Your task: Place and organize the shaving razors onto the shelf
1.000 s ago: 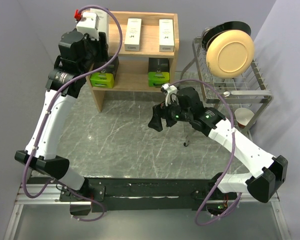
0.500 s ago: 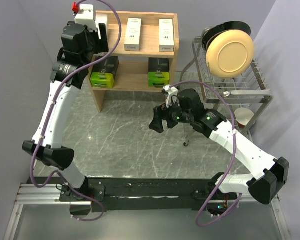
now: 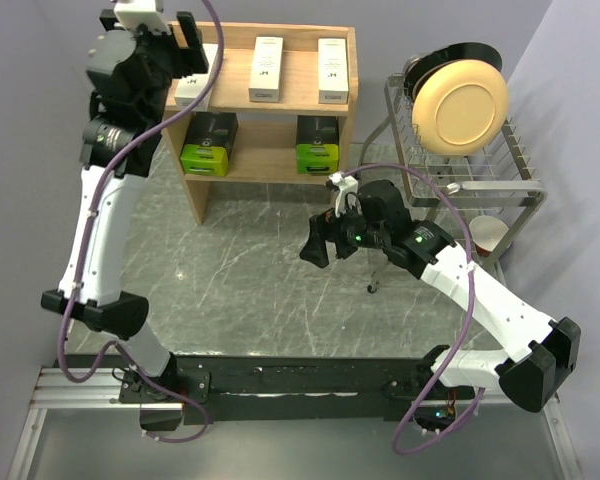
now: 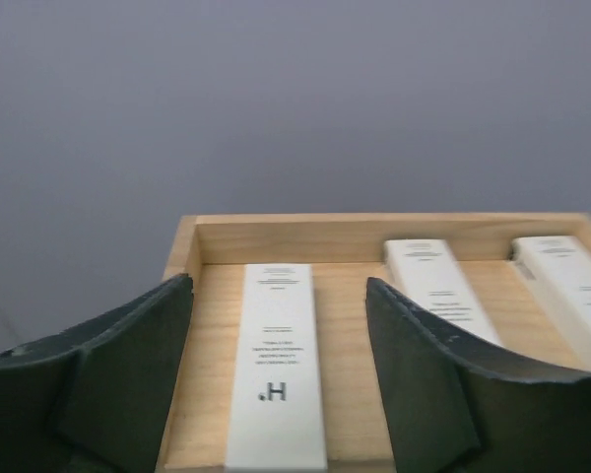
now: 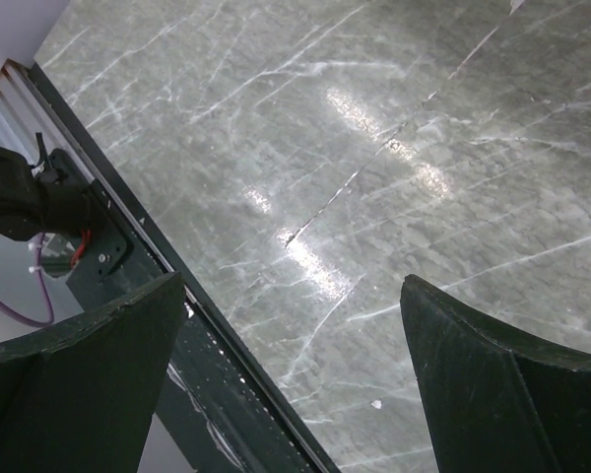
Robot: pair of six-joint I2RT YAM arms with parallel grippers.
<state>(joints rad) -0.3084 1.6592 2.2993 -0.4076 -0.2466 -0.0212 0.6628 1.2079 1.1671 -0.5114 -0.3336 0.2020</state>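
Since a second ago the left arm has risen and drawn back from the left end of the shelf (image 3: 298, 70), uncovering a white box that it hid before. The left fingers (image 4: 128, 365) stand wide apart and hold nothing. In the wrist view that white box (image 4: 276, 365) shows in the gap between them but lies beyond them, flat on the top tier and touching neither finger. It sits near the raised rim on the left, with bare wood on both sides.

Two more white boxes (image 4: 438, 291) (image 4: 571, 286) lie to its right in the same direction, each apart from the next, so all three form a row on the top tier. On the lower tier stand two black-and-green packs, one at the left (image 3: 208, 145) and one at the right (image 3: 318, 143), well apart.

The right fingers (image 5: 89, 365) have hardly shifted. They are also spread wide and empty, hanging over the grey marbled worktop (image 3: 250, 270) in front of the shelf. A wire dish rack (image 3: 470, 175) stands to the right of the shelf with a cream plate (image 3: 460, 105) on edge in it.
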